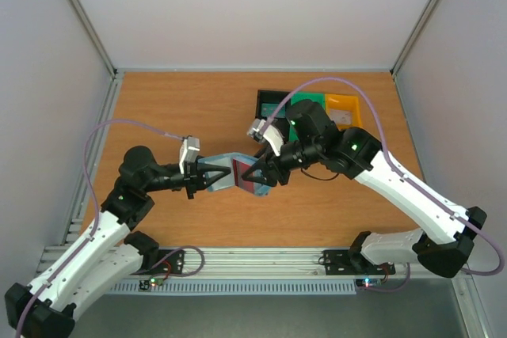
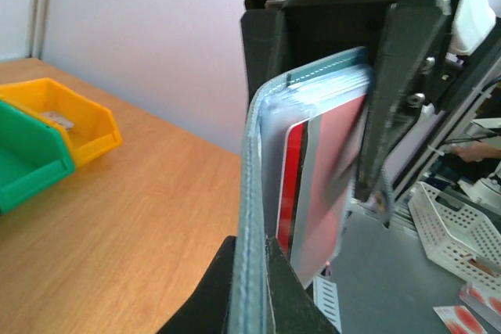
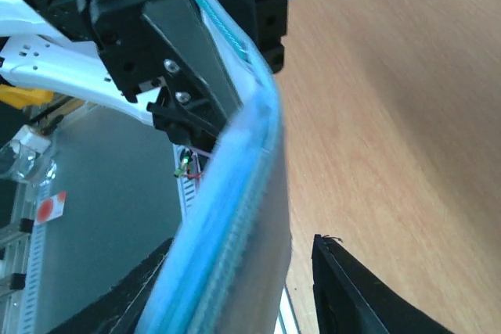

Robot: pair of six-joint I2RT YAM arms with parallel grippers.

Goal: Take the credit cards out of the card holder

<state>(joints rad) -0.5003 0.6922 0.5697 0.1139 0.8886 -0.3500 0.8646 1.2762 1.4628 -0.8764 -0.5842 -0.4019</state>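
**Scene layout.** The table (image 1: 182,108) carries three bins at its far right: a black bin (image 1: 265,100), a green bin (image 1: 309,100) and a yellow bin (image 1: 346,107). Both arms meet over the middle of the table, well apart from the bins.

**Card holder.** The card holder (image 1: 224,165) is lifted off the table between the two grippers and stands on edge.

**Left gripper.** The left gripper (image 1: 204,178) is clamped on the left edge of the holder. In the left wrist view the blue-grey cover sits pinched between both fingers.

**Right gripper.** The right gripper (image 1: 255,173) straddles the right, open end of the holder. In the right wrist view a narrow gap shows between one finger and the holder, so the jaws stand partly open and are not clamped.

**Credit cards.** The credit cards (image 2: 333,185) are seated in the lighter inner pockets. At least two red edges show, and none is out of the holder.

**Step in hand.** Judged from this, the step is handing the holder from the left gripper to the right.

**Next move.** The right jaws need to close on the holder itself. The left gripper then needs to open and let go, while the right grip keeps the holder.
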